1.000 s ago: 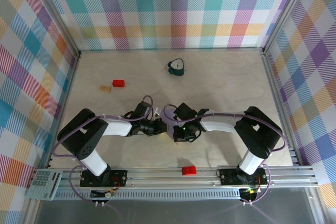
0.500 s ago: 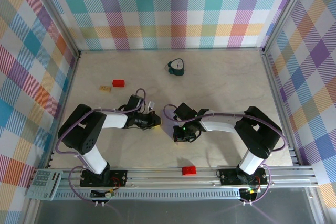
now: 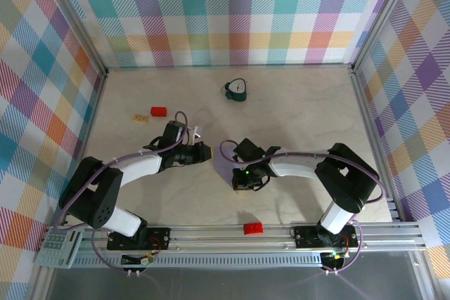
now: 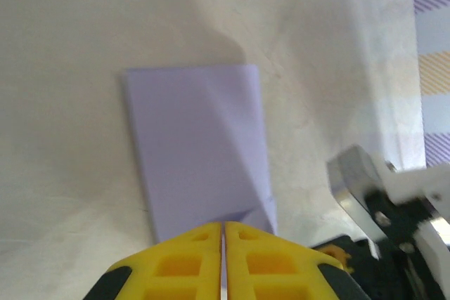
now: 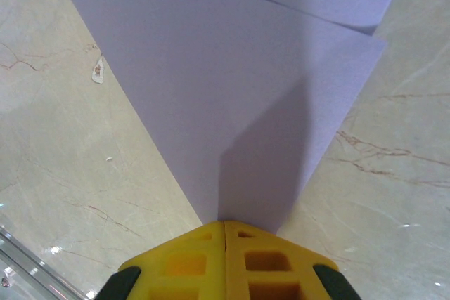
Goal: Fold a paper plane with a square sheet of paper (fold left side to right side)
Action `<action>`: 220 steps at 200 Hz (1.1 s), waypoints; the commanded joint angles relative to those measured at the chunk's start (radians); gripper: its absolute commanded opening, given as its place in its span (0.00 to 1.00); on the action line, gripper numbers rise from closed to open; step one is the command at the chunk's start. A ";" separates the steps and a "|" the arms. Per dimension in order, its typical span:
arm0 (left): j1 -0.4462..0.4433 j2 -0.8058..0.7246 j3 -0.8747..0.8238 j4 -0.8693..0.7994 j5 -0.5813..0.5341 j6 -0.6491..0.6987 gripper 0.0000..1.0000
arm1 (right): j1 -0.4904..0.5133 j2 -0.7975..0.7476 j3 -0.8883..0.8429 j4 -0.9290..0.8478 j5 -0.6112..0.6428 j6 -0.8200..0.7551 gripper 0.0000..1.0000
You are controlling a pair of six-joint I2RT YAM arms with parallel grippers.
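Note:
The square sheet of paper point(image 4: 197, 152) lies folded on the table as a pale lavender shape with a pointed front end and a diagonal crease. It shows as a faint patch point(image 3: 225, 168) between the two arms. My left gripper point(image 4: 223, 226) is slightly open, its yellow tips hovering over the paper's near edge with nothing seen between them; from above it point(image 3: 202, 151) sits just left of the sheet. My right gripper point(image 5: 225, 223) is shut, its tips over a pointed corner of the paper point(image 5: 232, 82), at the sheet's right side point(image 3: 236, 175).
A dark teal clock-like object point(image 3: 237, 89) stands at the back. A red block point(image 3: 159, 111) and a tan piece point(image 3: 141, 117) lie at the back left. Another red block point(image 3: 252, 227) sits by the front rail. A keypad point(image 3: 60, 247) is at the front left.
My left arm has swung its slightly open gripper off the paper, back and to the left. The right arm and the paper have stayed put.

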 commanded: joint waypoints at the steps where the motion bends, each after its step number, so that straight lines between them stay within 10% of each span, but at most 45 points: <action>1: -0.062 0.002 -0.016 0.019 0.026 -0.015 0.10 | -0.001 0.070 -0.070 -0.093 0.149 0.009 0.00; 220: -0.158 0.217 -0.049 0.096 -0.063 -0.065 0.00 | -0.004 -0.090 0.042 0.004 0.022 -0.018 0.00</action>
